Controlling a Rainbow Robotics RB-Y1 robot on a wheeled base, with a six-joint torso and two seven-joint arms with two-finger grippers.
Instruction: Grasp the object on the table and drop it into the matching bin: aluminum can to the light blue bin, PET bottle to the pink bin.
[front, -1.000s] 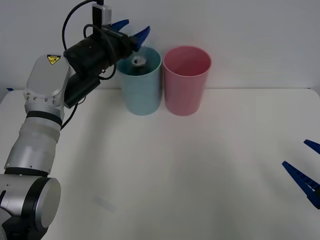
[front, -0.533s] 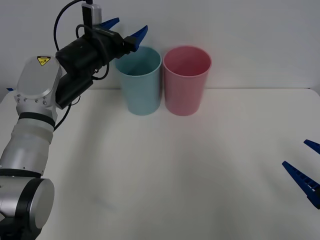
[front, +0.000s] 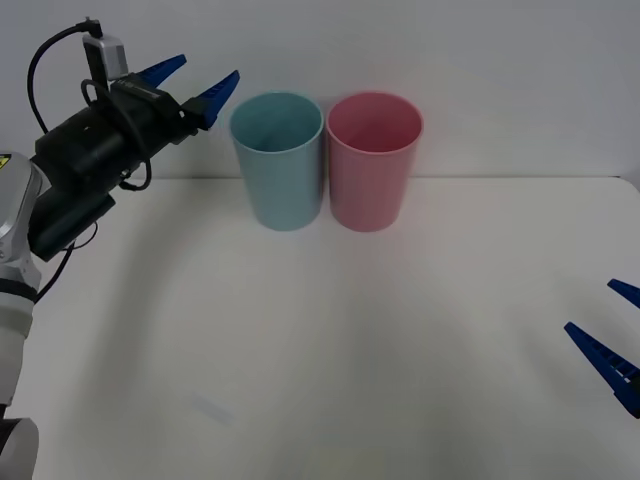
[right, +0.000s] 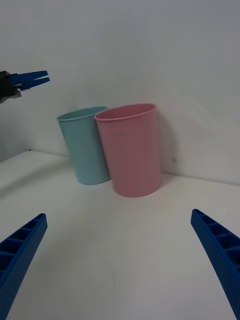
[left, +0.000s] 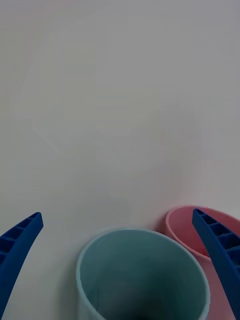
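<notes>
The left gripper (front: 198, 85), fingers spread wide and empty, has drawn back leftward from above the light blue bin (front: 277, 170), indicating the aluminum can is released inside and the drop complete, while the right gripper (front: 620, 340) waits open over the table (front: 400, 330).

A bare lab test cell: plain white table (front: 400, 340) against a blank white wall (front: 480, 60), holding just 2 plastic sorting bins (front: 277, 160).
</notes>
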